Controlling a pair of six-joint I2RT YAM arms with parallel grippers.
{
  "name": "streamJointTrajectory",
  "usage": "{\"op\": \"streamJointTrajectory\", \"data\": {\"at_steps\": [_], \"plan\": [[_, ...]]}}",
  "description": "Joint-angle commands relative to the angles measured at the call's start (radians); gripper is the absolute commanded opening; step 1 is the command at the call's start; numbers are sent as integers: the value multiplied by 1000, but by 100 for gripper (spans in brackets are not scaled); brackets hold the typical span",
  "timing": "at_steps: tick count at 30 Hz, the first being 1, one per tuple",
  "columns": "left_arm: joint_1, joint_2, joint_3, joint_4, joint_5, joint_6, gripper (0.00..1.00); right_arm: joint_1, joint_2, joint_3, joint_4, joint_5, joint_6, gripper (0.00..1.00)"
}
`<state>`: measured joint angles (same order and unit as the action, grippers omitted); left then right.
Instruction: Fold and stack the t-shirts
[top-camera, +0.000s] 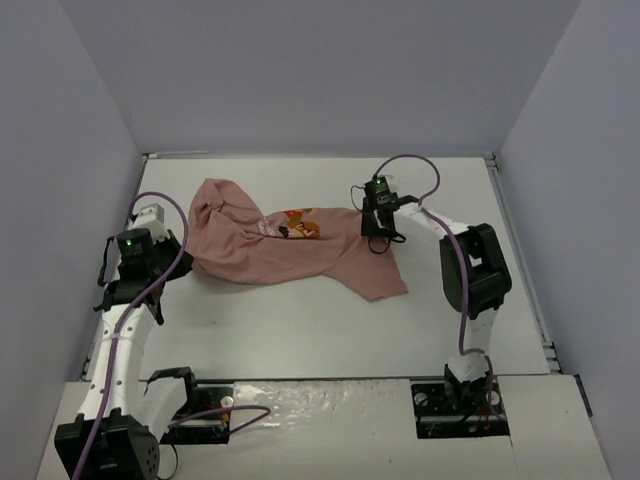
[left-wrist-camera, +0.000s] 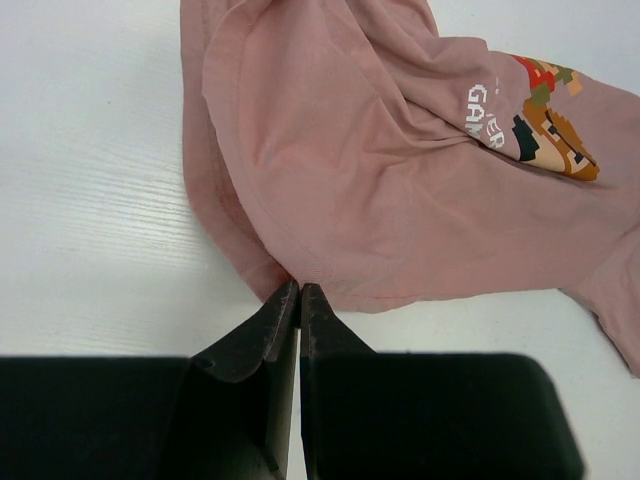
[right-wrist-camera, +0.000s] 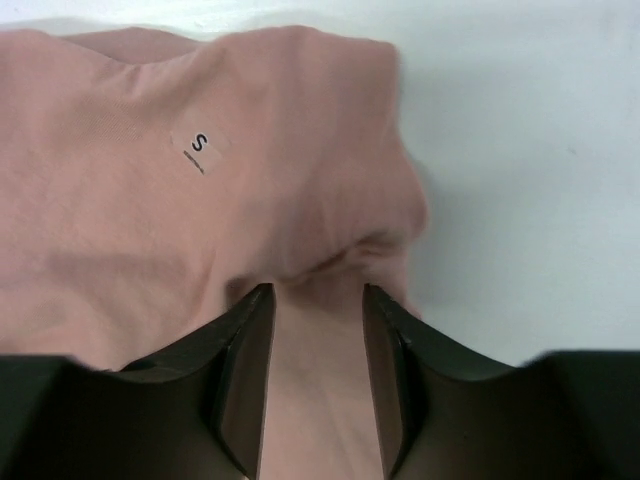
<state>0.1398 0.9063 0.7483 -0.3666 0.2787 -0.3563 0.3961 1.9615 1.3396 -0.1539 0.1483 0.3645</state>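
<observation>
One dusty-pink t-shirt (top-camera: 290, 250) lies crumpled across the middle of the white table, chest graphic (top-camera: 300, 226) facing up. My left gripper (top-camera: 180, 262) is at the shirt's left edge. In the left wrist view its jaws (left-wrist-camera: 299, 288) are shut, tips pinching the hem of the t-shirt (left-wrist-camera: 380, 170), with the graphic (left-wrist-camera: 550, 130) at upper right. My right gripper (top-camera: 375, 232) is low over the shirt's right end. In the right wrist view it (right-wrist-camera: 318, 290) is open, fingers apart with pink cloth (right-wrist-camera: 150, 200) lying between them, and a small "S" size label (right-wrist-camera: 200, 150) shows.
Grey walls enclose the table (top-camera: 300, 330) on the left, back and right. A purple cable (top-camera: 160, 285) runs along the left arm, another loops above the right wrist (top-camera: 420, 175). Both arm bases stand at the near edge.
</observation>
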Motion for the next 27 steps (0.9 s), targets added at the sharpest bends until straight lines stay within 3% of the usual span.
{"op": "streamJointTrajectory", "data": {"at_steps": [1, 10, 27], "plan": [[7, -28, 28, 47, 1, -8, 0, -28, -279, -93, -27, 61, -17, 47], [6, -44, 22, 45, 17, -10, 0, -188, -479, -415, -76, -107, 27, 50], [7, -52, 19, 44, 27, -10, 0, -188, -488, -561, -34, -187, 77, 48]]}}
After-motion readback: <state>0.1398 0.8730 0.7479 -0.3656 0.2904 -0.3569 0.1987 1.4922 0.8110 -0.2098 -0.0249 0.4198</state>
